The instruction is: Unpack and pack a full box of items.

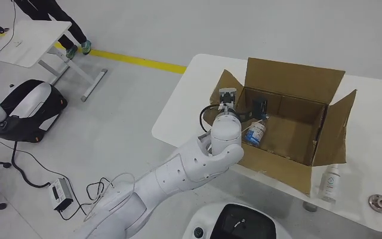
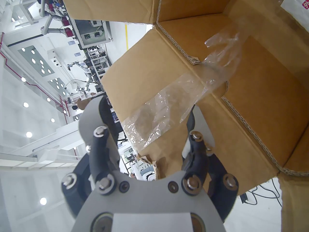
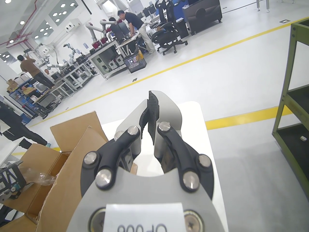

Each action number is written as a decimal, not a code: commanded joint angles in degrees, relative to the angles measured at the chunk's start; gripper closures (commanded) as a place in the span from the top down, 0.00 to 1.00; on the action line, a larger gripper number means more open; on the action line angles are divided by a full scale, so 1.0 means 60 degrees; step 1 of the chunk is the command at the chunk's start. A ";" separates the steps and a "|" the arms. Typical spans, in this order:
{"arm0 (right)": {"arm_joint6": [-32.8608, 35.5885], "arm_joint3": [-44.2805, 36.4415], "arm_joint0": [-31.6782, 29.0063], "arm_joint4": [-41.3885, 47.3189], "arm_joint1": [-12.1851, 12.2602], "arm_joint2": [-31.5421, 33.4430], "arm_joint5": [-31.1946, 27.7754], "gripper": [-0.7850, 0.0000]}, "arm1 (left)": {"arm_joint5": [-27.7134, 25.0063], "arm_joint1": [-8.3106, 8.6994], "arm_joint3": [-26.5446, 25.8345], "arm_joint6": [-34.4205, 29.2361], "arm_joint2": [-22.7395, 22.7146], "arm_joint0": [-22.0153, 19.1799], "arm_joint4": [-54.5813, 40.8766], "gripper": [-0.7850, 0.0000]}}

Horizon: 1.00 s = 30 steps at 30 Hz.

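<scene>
**Q:** Where is your left arm?
**A:** It is stretched across the table (image 1: 191, 89). My left gripper (image 1: 258, 109) is over a side flap of the brown cardboard box (image 1: 292, 74), fingers spread wide, with crinkled clear film (image 2: 164, 102) between them at a corrugated corner.

**Q:** And your right?
**A:** My right gripper (image 3: 152, 102) hangs above the table beside the box, ribbed pads pressed together. A blue-labelled bottle (image 1: 255, 132) lies in the box.

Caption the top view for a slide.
Left gripper open over a side flap of the cardboard box beside a bottle; second bottle on the table.

A robotics lab on an open industrial floor: yellow floor lines (image 3: 241, 118), workbenches (image 3: 72, 73) carrying small robot arms (image 3: 95, 28), office chairs (image 3: 169, 34), round ceiling lights (image 3: 8, 0).
</scene>
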 commanded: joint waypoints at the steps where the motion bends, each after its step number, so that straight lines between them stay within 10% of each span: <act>1: -0.0005 -0.0013 -0.0010 0.0032 0.0000 0.0007 0.0007 0.00 | -0.0012 -0.0039 0.0060 0.0008 -0.0024 0.0031 0.0073 0.28; 11: 0.0039 -0.0076 -0.0092 0.0065 0.0012 0.0061 0.0029 0.00 | -0.0122 -0.0224 0.0262 0.0067 -0.0296 0.0189 0.0099 0.00; 15: 0.0031 -0.0098 -0.0117 0.0045 0.0016 0.0067 0.0045 0.00 | -0.0222 -0.0307 0.0240 0.0041 -0.0431 0.0257 -0.0129 0.30; 18: 0.0023 -0.0115 -0.0141 0.0051 0.0017 0.0070 0.0047 0.00 | -0.0319 -0.0361 -0.0046 -0.0012 -0.0759 0.0356 -0.0812 1.00; 30: -0.0011 -0.0261 -0.0255 0.0050 0.0015 -0.0005 0.0086 0.00 | -0.1452 -0.0371 -0.0867 -0.0121 -0.1588 0.0791 -0.2168 1.00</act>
